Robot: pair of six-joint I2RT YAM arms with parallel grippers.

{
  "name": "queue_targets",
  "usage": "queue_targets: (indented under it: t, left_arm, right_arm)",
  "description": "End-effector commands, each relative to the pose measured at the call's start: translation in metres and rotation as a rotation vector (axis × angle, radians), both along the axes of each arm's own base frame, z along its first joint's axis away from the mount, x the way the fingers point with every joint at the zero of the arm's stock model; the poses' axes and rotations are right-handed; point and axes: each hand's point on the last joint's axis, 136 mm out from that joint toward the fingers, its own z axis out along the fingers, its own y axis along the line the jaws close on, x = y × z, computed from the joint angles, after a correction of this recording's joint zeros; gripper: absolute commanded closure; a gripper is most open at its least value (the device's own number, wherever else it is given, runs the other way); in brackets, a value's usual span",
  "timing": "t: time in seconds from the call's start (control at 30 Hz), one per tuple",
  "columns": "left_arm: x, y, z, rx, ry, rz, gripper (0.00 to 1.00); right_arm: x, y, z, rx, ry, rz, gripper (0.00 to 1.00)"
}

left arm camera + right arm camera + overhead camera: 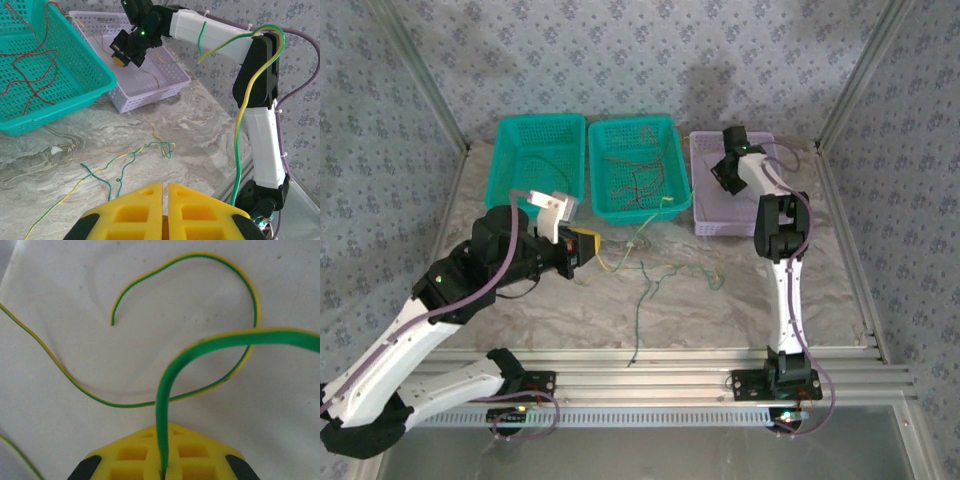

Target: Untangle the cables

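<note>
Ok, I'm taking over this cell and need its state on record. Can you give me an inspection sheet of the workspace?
Surface: marbled table, bare apart from loose cables and three baskets.
Job's things: green-yellow cables tangled on the table; red and brown cables in the middle teal basket; lavender basket for the green-yellow cables.
Clutter: left teal basket at the far side.
Grippers: left gripper shut, over the table; right gripper shut on a green-yellow cable over the lavender basket.
Cables: purple-grey arm cables run along both arms.
Surroundings: patterned fabric walls, aluminium frame.
</note>
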Motion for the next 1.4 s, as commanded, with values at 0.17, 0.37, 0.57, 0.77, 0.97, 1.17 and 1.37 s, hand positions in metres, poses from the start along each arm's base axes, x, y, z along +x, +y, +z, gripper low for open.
queue_targets:
  t: [0.17, 0.37, 0.57, 0.77, 0.97, 1.17, 1.37]
  left_arm:
    - [-0.005, 0.001, 0.007, -0.019, -0.021, -0.012, 1.0]
    - [-0.003, -0.001, 0.002, -0.002, -0.014, -0.017, 1.0]
    - [0.0, 0.001, 0.004, 0.02, -0.027, -0.001, 1.0]
    - [0.011, -0.006, 0.024, 0.035, -0.074, 0.002, 1.0]
    - [0.039, -0.035, 0.028, 0.084, -0.093, -0.011, 1.0]
    - [0.08, -0.094, 0.024, 0.138, -0.073, -0.075, 1.0]
    - [0.135, -0.164, 0.0, 0.185, -0.029, -0.125, 1.0]
  right_arm:
    - [-0.011, 0.015, -0.007, 0.073, 0.046, 0.061, 0.74]
    - [-0.008, 0.016, 0.039, 0.102, -0.068, 0.067, 0.48]
    - [-0.01, 0.009, 0.091, 0.089, -0.155, 0.061, 0.41]
    - [-0.015, 0.002, 0.123, 0.107, -0.221, 0.032, 0.29]
    - [-0.019, -0.008, 0.167, 0.094, -0.334, 0.034, 0.16]
    - [-0.039, -0.024, 0.219, 0.011, -0.421, 0.07, 0.16]
    - [-0.1, -0.075, 0.289, -0.211, -0.56, -0.013, 0.14]
